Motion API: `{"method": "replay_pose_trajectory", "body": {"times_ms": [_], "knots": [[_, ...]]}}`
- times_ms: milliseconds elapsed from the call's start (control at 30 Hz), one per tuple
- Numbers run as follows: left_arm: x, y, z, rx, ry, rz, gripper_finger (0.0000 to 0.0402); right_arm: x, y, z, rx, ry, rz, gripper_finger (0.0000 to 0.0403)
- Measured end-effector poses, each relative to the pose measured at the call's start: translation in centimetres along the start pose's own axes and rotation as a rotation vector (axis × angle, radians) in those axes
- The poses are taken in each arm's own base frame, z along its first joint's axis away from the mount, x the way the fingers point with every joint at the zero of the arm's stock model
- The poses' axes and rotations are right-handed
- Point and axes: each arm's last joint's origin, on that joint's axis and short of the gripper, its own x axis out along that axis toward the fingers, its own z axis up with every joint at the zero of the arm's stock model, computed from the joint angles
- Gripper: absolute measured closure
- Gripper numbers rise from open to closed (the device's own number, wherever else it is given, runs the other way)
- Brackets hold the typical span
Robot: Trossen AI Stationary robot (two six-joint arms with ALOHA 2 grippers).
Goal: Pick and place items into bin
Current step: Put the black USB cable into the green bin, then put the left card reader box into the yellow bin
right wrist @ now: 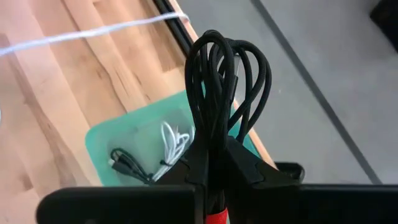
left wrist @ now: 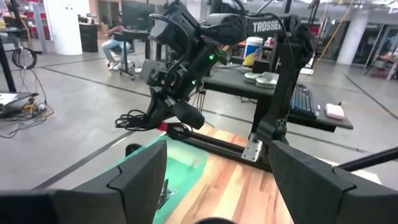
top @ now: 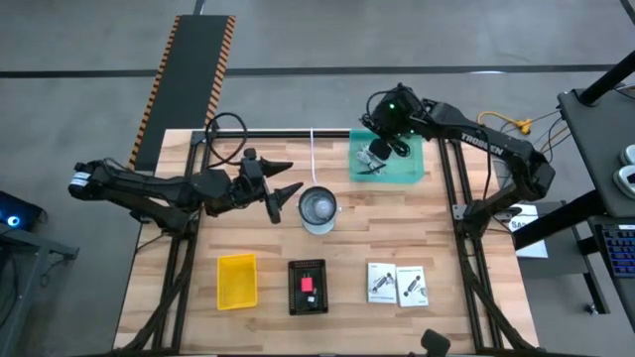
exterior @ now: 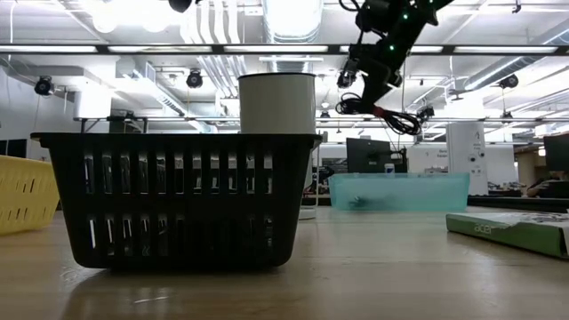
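Note:
My right gripper (top: 379, 151) hovers over the teal bin (top: 409, 171) at the table's far side, shut on a coiled black cable (right wrist: 224, 74). In the low view the gripper (exterior: 372, 82) is high above the bin (exterior: 400, 190), with the cable's loops (exterior: 396, 117) dangling under it. A white cable (right wrist: 173, 140) and another black cable (right wrist: 127, 163) lie on the bin's floor. My left gripper (top: 283, 188) is open beside the metal cup (top: 318, 208) and holds nothing. Two white packets (top: 397, 284) lie flat near the table's front edge. My right gripper pinches the black cable's bundled loops (right wrist: 214, 140) between its two fingers, several strands together. The fingers (exterior: 363, 87) point down at a slant from above. The coil is lifted clear and its loops hang free over the teal bin.
A yellow tray (top: 237, 281) and a black slotted basket (top: 308, 288) with a small pink thing inside sit near the front edge. A loose white cord (top: 313, 149) runs from the far edge toward the cup. Bare wood lies between the cup and the teal bin.

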Motion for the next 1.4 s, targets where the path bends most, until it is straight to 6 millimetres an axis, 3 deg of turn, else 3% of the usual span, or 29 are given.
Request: {"method": "replay_pose_trajectory", "body": {"times_ms": [200, 667, 833, 933, 1167, 1400], "knots": [[-0.3, 0.2, -0.1, -0.001, 0.024, 0.004, 0.0136, 1.1, -0.5, -1.2, 0.016, 0.052, -0.003, 0.0384], [-0.3, 0.3, -0.7, -0.018, 0.059, 0.011, 0.0136, 2.4, 0.0, -2.9, 0.037, 0.121, -0.001, 0.0279], [-0.3, 0.3, -0.8, -0.017, 0.061, 0.007, 0.0136, 2.4, 0.0, -2.9, 0.191, 0.124, -0.001, 0.0259], [-0.4, 0.3, -0.8, -0.017, 0.062, 0.003, 0.0136, 2.4, 0.3, -2.9, 0.311, 0.126, 0.105, 0.0251], [-0.4, 0.3, -0.9, -0.013, 0.07, 0.001, 0.0136, 1.9, 2.6, -2.9, 0.555, 0.215, 0.521, 0.0247], [-0.4, 0.4, -1.6, -0.045, 0.134, 0.015, 0.0136, 0.5, 7.1, -4.3, 0.599, 0.499, 0.578, 0.026]]}}
